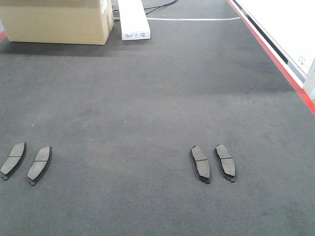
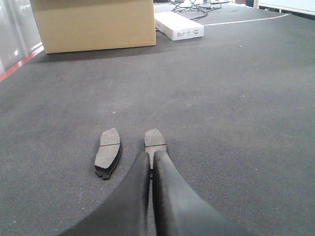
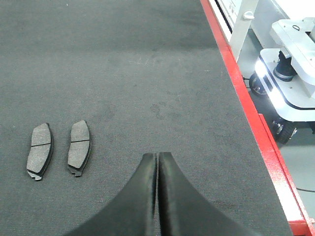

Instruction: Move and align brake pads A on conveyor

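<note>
Several dark-grey brake pads lie flat on the charcoal conveyor (image 1: pixel 147 98). One pair sits at the left (image 1: pixel 12 160) (image 1: pixel 39 163) and another pair at the right (image 1: pixel 200 163) (image 1: pixel 225 161). In the left wrist view my left gripper (image 2: pixel 151 155) is shut and empty, and its tips cover the near end of one pad (image 2: pixel 155 137). The other pad (image 2: pixel 108 151) lies apart to its left. My right gripper (image 3: pixel 157 156) is also shut and empty over bare belt. The right pair (image 3: pixel 39 150) (image 3: pixel 79 146) lies well to its left. Neither gripper appears in the front view.
A cardboard box (image 1: pixel 56 19) and a white carton (image 1: pixel 133 19) stand at the belt's far end. The red edge stripe (image 3: pixel 236 83) runs along the right side. Beyond it stands a white wheeled machine (image 3: pixel 290 73).
</note>
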{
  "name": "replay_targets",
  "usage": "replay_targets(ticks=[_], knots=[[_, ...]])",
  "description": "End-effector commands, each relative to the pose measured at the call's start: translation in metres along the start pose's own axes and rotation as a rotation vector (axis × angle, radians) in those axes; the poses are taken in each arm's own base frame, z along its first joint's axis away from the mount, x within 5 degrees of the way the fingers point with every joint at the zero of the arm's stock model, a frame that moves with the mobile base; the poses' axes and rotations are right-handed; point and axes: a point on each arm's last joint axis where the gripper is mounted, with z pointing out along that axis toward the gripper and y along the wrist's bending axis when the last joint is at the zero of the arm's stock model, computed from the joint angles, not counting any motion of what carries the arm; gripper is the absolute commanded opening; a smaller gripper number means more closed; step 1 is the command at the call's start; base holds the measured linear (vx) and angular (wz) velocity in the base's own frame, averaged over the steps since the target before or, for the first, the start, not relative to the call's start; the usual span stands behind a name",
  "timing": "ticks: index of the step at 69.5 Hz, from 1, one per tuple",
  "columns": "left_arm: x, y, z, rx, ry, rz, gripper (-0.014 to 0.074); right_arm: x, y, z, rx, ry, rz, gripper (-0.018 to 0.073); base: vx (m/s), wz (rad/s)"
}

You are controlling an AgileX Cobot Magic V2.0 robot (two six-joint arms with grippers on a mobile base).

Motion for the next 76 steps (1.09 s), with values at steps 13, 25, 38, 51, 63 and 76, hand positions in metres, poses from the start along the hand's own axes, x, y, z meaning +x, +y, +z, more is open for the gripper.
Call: replay_targets(ticks=[13,25,38,51,63,76], knots=[[-0.002,0.0,0.0,-0.005,-0.076,-0.016,-0.0006,-0.013,-0.001,-0.004,0.01,-0.087,-0.012,-0.0008,0.0,0.0],[-0.002,0.0,0.0,-0.005,-0.076,-0.016,-0.0006,-0.013,-0.001,-0.004,0.01,-0.087,-0.012,-0.0008,0.0,0.0],[-0.002,0.0,0.0,-0.005,-0.076,-0.016,-0.0006,-0.013,-0.001,-0.004,0.01,-0.087,-0.012,-0.0008,0.0,0.0],[-0.002,0.0,0.0,-0.005,-0.076,-0.016,-0.0006,-0.013,-0.002,-0.004,0.019,-0.088,-0.021,-0.0008,0.0,0.0],[-0.002,0.0,0.0,-0.005,-0.076,-0.016,-0.0006,-0.011,-0.001,-0.002,0.009,-0.09,-0.014,-0.0008,0.0,0.0],[-0.002,0.0,0.0,-0.005,-0.076,-0.016,-0.0006,0.025,0.005,0.023,-0.025,-0.067,0.0,-0.0008,0.0,0.0]])
